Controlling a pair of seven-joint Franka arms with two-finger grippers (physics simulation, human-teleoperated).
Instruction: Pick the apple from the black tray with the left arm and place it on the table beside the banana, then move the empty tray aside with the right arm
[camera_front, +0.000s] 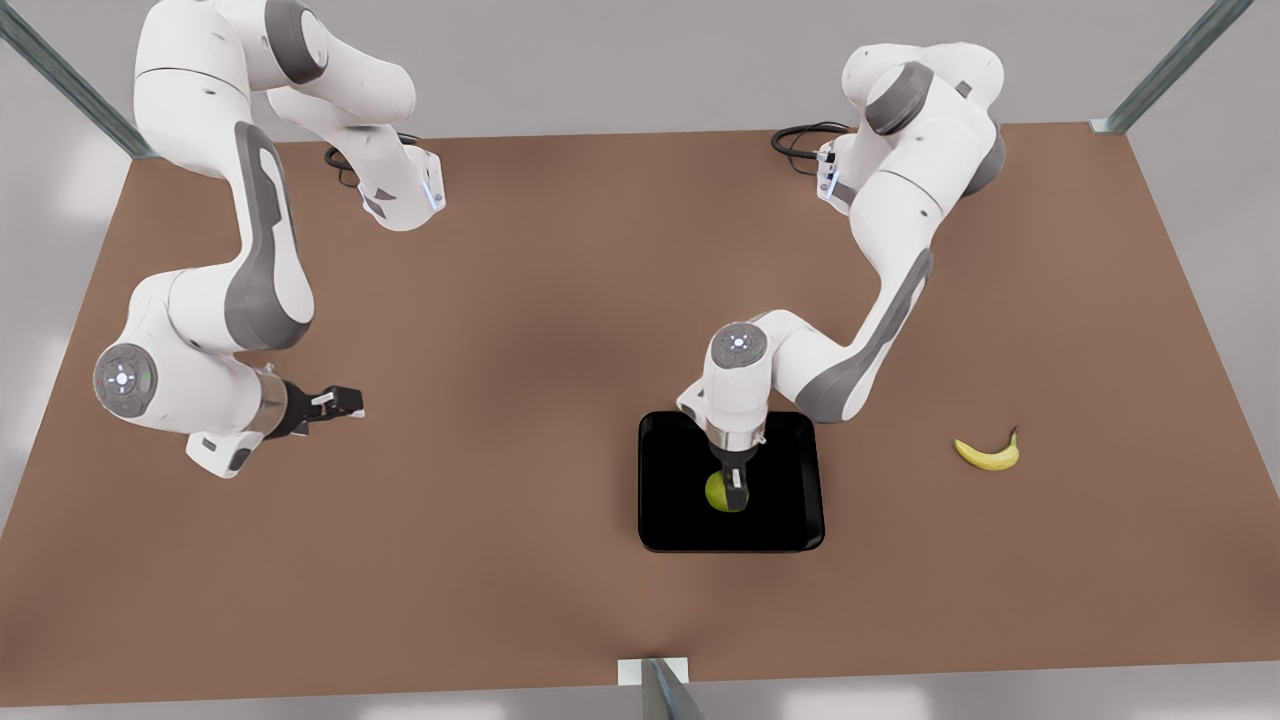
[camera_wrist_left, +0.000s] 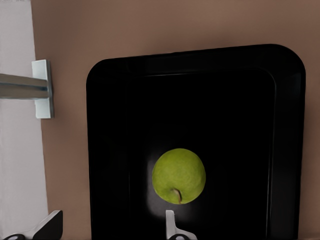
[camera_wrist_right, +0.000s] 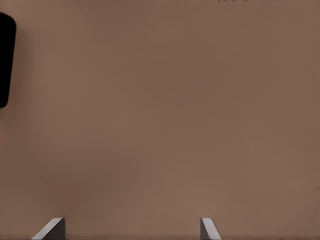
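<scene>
One apple (camera_front: 722, 492), mid black tray (camera_front: 800, 530), clear of its front wall. Left gripper (camera_front: 737, 487) spread above it; right gripper (camera_front: 340, 402) spread, waiting over bare table (camera_front: 500, 560). Risk: off-centre closing rolls the apple. Banana (camera_front: 988, 452) toward table's far side edge.

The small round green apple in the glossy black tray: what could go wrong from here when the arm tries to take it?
1. The small round green apple sits off-centre between the open left gripper fingers, near one fingertip; closing might push it so it rolls across the glossy black tray.
2. The curved yellow banana lies far off on the brown table; a weak grip could drop the apple.
</scene>
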